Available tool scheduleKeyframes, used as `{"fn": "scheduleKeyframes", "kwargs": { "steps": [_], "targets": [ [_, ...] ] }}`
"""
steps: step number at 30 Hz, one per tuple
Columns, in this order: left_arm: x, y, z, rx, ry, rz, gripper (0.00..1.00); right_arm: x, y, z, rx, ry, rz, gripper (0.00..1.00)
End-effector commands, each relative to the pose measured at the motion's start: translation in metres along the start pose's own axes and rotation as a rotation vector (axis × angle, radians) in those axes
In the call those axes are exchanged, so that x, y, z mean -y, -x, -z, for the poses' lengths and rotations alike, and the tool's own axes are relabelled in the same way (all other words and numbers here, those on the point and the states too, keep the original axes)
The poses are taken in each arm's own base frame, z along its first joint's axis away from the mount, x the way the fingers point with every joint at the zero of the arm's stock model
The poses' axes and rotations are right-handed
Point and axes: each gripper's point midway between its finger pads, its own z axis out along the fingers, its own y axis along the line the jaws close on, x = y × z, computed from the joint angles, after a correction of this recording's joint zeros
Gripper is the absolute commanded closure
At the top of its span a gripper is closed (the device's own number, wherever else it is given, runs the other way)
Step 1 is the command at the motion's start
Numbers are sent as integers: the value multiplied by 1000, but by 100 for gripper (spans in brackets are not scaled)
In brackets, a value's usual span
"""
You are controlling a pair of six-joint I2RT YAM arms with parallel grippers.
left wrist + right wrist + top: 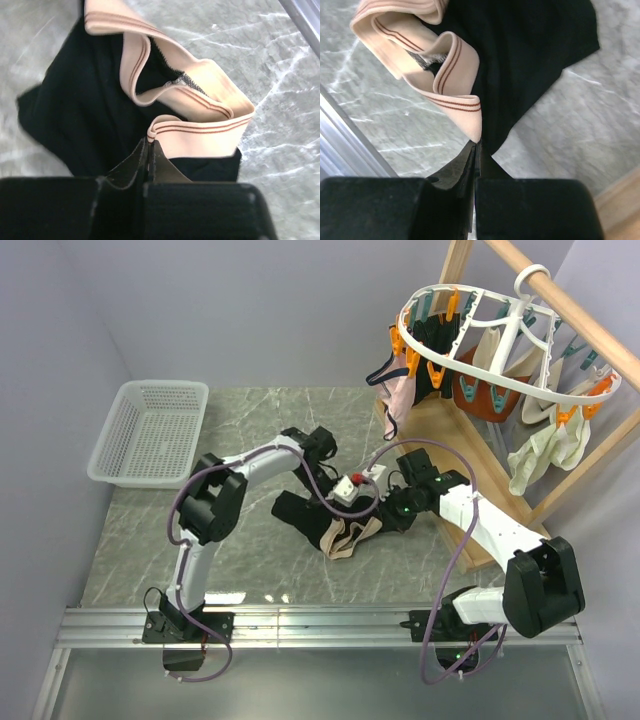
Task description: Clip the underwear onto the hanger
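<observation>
The underwear (305,518), black with a tan waistband (352,537), lies crumpled on the marble table between my two arms. My left gripper (338,510) is shut on a fold of the waistband (200,131); in the left wrist view the jaws (149,144) pinch its striped edge. My right gripper (385,521) is shut on another corner of the waistband (457,97), with black fabric (525,55) trailing beside the jaws (478,145). The hanger (470,368), a round white rack with orange and teal clips, hangs at the upper right, well above and behind both grippers.
The hanger hooks onto a wooden rod (575,312) on a wooden stand (440,425). Pink (400,390), rust-brown (485,398) and cream (545,445) garments dangle from its clips. A white mesh basket (150,430) sits at the back left. A metal rail (320,625) runs along the near edge.
</observation>
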Motion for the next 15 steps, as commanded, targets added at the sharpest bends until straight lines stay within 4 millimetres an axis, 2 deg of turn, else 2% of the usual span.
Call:
{"fn": "scheduleKeyframes", "kwargs": {
  "steps": [1,2,3,4,5,6,8,9,12,15],
  "targets": [
    [-16,31,58,87,166,108,100,9,17,12,69,-45,14,100],
    [-22,40,77,106,233,107,100,10,19,16,83,-56,11,100],
    [-28,34,104,133,303,160,100,14,24,20,104,-71,15,100],
    [-28,36,119,163,344,262,100,15,28,24,118,-81,19,100],
    [-28,44,140,182,405,262,100,18,38,31,148,-99,24,100],
    [-30,36,165,195,477,300,100,21,43,36,169,-114,20,100],
    [-18,44,195,253,564,407,100,24,57,48,228,-139,11,100],
    [-21,41,219,288,644,452,100,25,64,54,255,-152,11,100],
    [-2,48,253,329,779,500,100,26,78,70,328,-191,10,100],
    [23,58,264,346,857,536,100,20,85,86,382,-209,19,100]
  ]
}}
